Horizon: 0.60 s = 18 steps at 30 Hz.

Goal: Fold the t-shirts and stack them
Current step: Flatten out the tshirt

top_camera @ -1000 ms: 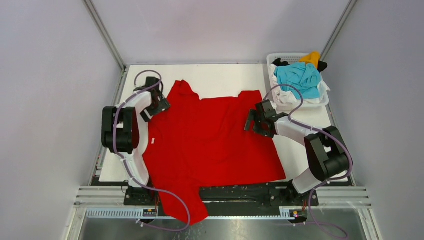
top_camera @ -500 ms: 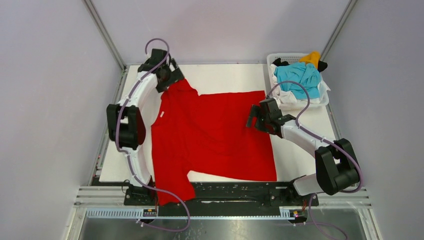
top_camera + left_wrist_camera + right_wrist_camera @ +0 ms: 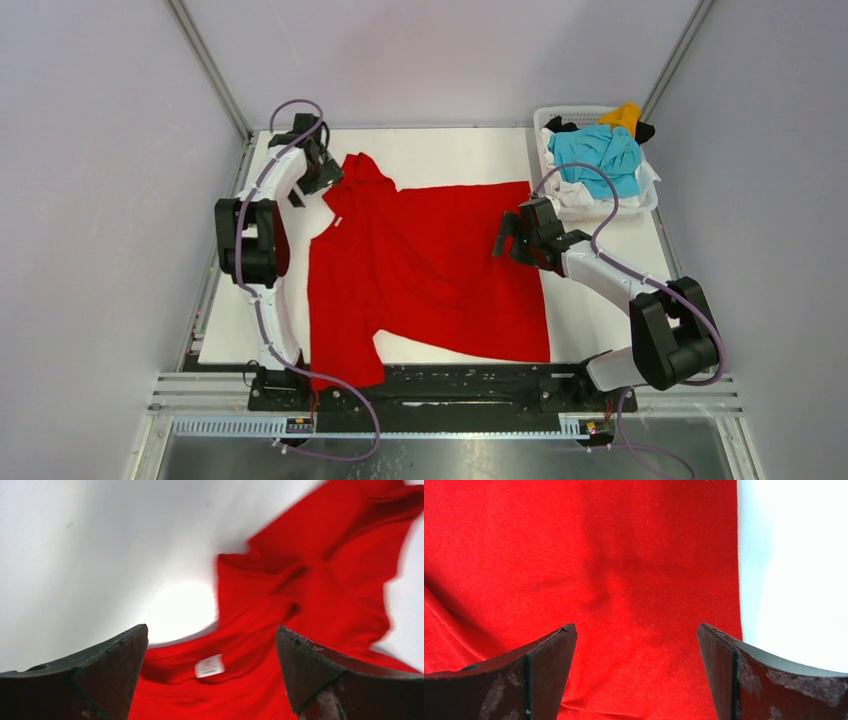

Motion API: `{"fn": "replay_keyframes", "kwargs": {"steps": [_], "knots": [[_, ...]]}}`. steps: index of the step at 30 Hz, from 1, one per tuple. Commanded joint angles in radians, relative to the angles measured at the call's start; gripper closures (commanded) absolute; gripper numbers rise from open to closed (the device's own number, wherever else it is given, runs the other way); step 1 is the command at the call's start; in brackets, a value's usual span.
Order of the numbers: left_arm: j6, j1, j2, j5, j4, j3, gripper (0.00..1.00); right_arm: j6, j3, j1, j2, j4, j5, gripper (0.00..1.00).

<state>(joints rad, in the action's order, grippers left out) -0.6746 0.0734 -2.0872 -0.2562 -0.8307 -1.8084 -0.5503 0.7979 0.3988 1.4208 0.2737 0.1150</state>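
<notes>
A large bright red t-shirt (image 3: pixel 420 265) lies spread on the white table, its collar and white tag (image 3: pixel 209 666) toward the left, one sleeve hanging over the near edge. My left gripper (image 3: pixel 318 172) is open and empty at the shirt's far left corner, above the collar (image 3: pixel 210 645). My right gripper (image 3: pixel 507 240) is open and empty over the shirt's right hem (image 3: pixel 634 630). Turquoise (image 3: pixel 600 155), yellow-orange (image 3: pixel 627 115), black and white shirts lie piled in the basket.
A white plastic basket (image 3: pixel 545 122) stands at the table's far right corner. White table surface (image 3: pixel 450 155) shows behind the shirt and to its right (image 3: pixel 794 580). Enclosure walls and metal posts surround the table.
My left gripper let go of the shirt's far left corner and drew back toward me and left. The shirt's left part settled slightly farther from me. The right arm barely moved.
</notes>
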Motion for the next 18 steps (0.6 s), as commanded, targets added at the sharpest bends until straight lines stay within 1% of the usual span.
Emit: {"fn": "replay_keyframes", "kwargs": {"steps": [1,2,5,6,9,11,14,18], "knots": [[-0.015,-0.039,0.17,-0.027,-0.016,0.135,0.01,0.004,0.009,-0.005,-0.005,-0.05,-0.009,0.0],[-0.012,-0.034,0.214,0.003,0.025,0.197,0.01,0.002,0.006,-0.004,-0.006,-0.058,-0.024,0.01],[0.003,-0.015,0.373,0.196,0.189,0.412,0.01,-0.022,-0.015,-0.003,-0.006,-0.098,-0.064,0.0],[-0.008,-0.004,0.421,0.237,0.235,0.473,0.01,-0.032,-0.021,-0.002,-0.006,-0.115,-0.076,0.01],[-0.033,0.051,0.515,0.317,0.336,0.63,0.01,-0.035,-0.028,0.011,-0.011,-0.145,-0.097,0.01],[-0.051,0.082,0.54,0.355,0.395,0.734,0.01,-0.036,-0.032,0.021,-0.005,-0.165,-0.103,0.0],[-0.065,0.101,0.525,0.365,0.425,0.824,0.01,-0.052,-0.039,0.032,0.014,-0.148,-0.102,0.0],[-0.068,0.1,0.524,0.264,0.364,0.909,0.01,-0.092,-0.079,0.035,0.014,-0.107,-0.081,0.01]]}}
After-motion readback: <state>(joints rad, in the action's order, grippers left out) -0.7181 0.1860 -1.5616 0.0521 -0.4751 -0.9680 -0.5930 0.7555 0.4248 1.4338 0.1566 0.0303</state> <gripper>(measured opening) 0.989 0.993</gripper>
